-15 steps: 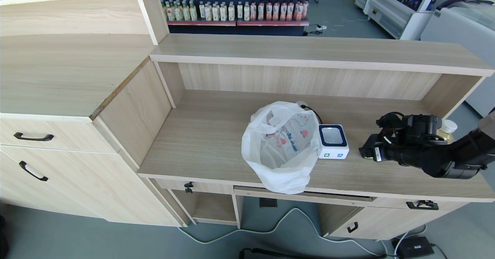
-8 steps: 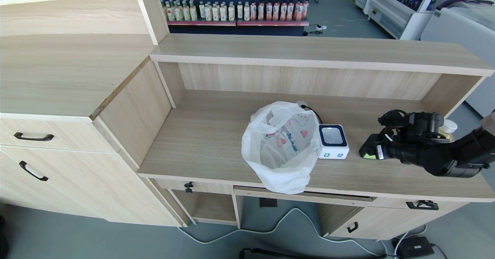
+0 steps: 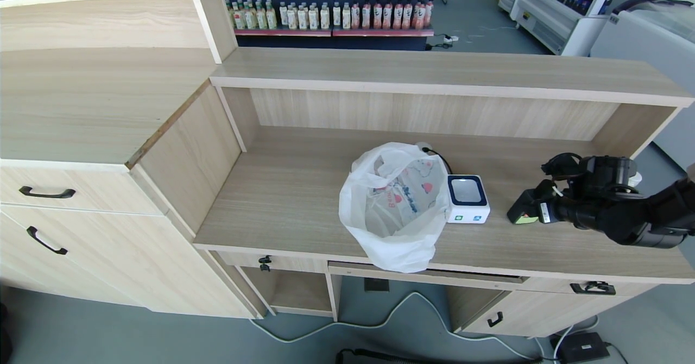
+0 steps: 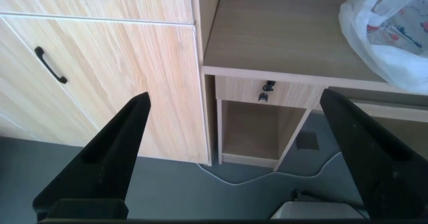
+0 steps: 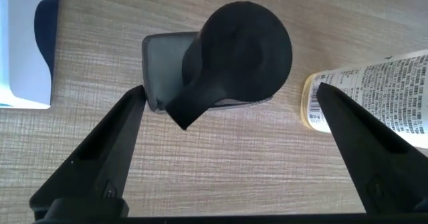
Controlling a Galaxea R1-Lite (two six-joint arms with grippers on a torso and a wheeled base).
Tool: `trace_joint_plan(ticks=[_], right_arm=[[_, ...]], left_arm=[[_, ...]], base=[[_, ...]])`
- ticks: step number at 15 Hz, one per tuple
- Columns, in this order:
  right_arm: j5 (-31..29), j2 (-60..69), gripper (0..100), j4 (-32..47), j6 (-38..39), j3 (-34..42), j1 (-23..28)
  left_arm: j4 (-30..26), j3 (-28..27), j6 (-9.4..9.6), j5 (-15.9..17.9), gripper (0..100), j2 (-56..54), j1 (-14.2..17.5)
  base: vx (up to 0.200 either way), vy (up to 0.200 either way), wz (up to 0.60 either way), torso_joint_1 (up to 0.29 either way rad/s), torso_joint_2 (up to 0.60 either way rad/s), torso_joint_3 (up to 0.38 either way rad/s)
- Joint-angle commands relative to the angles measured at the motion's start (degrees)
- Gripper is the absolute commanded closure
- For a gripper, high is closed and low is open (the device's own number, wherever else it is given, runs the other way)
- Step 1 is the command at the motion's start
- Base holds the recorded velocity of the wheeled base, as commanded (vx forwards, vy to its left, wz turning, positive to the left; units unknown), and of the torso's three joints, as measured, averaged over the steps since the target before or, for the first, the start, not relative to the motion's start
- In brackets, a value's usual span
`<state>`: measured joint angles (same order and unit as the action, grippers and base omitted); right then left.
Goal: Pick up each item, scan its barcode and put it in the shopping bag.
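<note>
shopping bag [image 3: 393, 212]: white, open | scanner [image 3: 467, 198]: just beside | bottle [image 5: 374, 97]: right end

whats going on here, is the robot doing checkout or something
Yes, it is bagging goods at a shop counter. The right gripper is open over a dark round-topped item lying between the scanner and a bottle; nothing is gripped yet. The shopping bag stands open with a printed packet inside. The left gripper hangs open higher than the counter top.

I faced a pale wood-grain counter [image 3: 293, 190] with black-handled drawers [image 3: 92, 193] on a grey floor [image 3: 108, 337]. Beyond it stood a red-edged bottle shelf [image 3: 331, 31] and white freezers [image 3: 548, 22].
</note>
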<state>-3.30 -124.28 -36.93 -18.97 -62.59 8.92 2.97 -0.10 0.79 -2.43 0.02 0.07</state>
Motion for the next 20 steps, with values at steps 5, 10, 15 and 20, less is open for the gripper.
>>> trace_joint_plan(ticks=[5,10,15,20], right_arm=[[0.2,-1.9,0,0.0,0.0,-1.5,-0.7],[4.2,-0.3,0,2.6,-1.5,-1.2,-0.9],[-2.8,5.8,0,4.2,-6.9,4.0,-0.1],[-6.0,3.3,0,3.8,-7.3,1.7,1.3]], left_arm=[[0.0,0.0,0.00,0.0,0,0.0,0.0],[0.0,0.0,0.00,0.0,0,0.0,0.1],[0.0,0.0,0.00,0.0,0,0.0,0.0],[0.0,0.0,0.00,0.0,0,0.0,0.0]], base=[[0.000,0.000,0.00,0.000,0.00,0.000],[0.000,0.000,0.00,0.000,0.00,0.000],[0.000,0.000,0.00,0.000,0.00,0.000],[0.000,0.000,0.00,0.000,0.00,0.000]])
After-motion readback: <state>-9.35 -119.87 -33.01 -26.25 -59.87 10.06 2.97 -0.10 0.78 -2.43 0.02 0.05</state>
